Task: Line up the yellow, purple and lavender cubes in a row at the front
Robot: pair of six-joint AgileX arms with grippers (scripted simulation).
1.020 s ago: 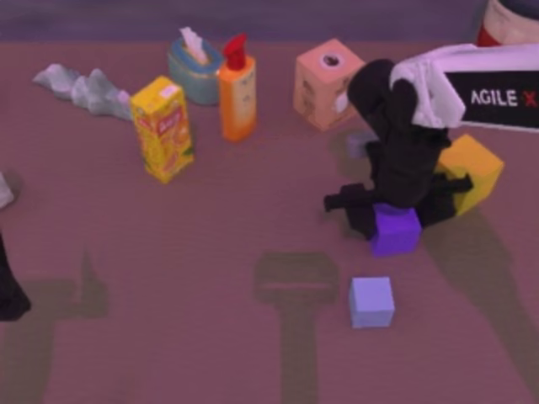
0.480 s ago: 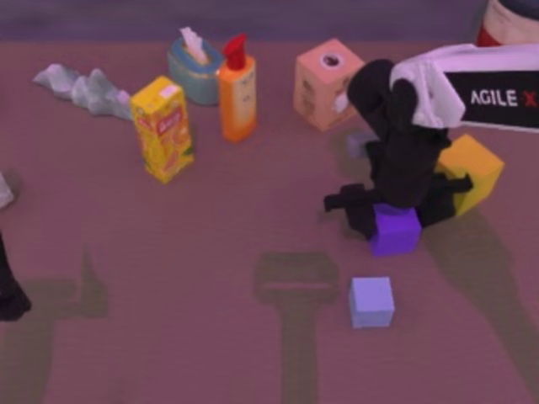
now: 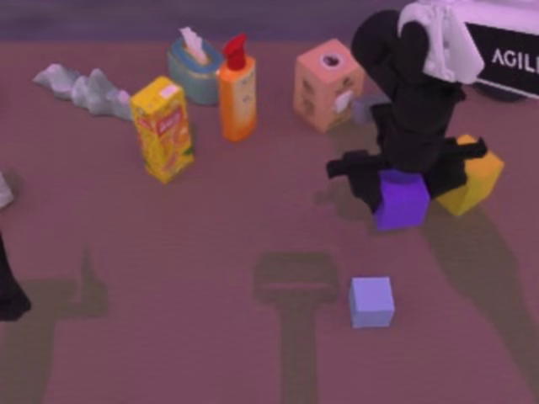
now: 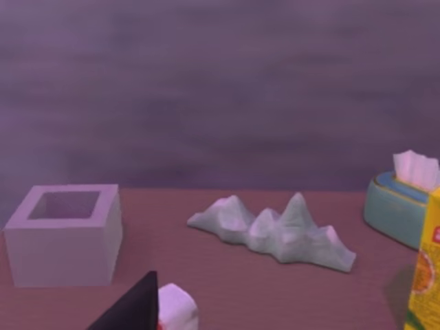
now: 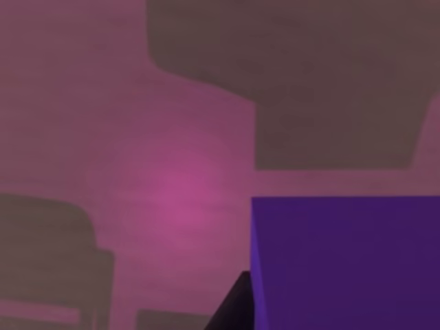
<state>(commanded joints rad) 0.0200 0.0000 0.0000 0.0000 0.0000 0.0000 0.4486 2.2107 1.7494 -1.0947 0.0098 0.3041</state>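
My right gripper point(image 3: 401, 187) is shut on the vivid purple cube point(image 3: 404, 202) and holds it just above the table at the right. The purple cube point(image 5: 344, 261) fills the corner of the right wrist view, with one dark finger point(image 5: 234, 306) against its side. The large orange-yellow cube point(image 3: 478, 181) rests just right of the gripper, partly hidden by the arm. Alone nearer the front lies the pale lavender cube point(image 3: 371, 302). My left gripper point(image 3: 10, 295) is parked at the table's left edge.
Along the back stand a yellow juice carton point(image 3: 162, 128), an orange pump bottle point(image 3: 237, 88), a teal tissue holder point(image 3: 194, 67) and a pink box with a round hole point(image 3: 328, 82). A jagged grey rock piece lies at the back left. The left wrist view shows an open grey box point(image 4: 65, 234).
My right gripper has risen and drawn toward the back with the purple cube, which has left the table. The other cubes and the left arm have not moved.
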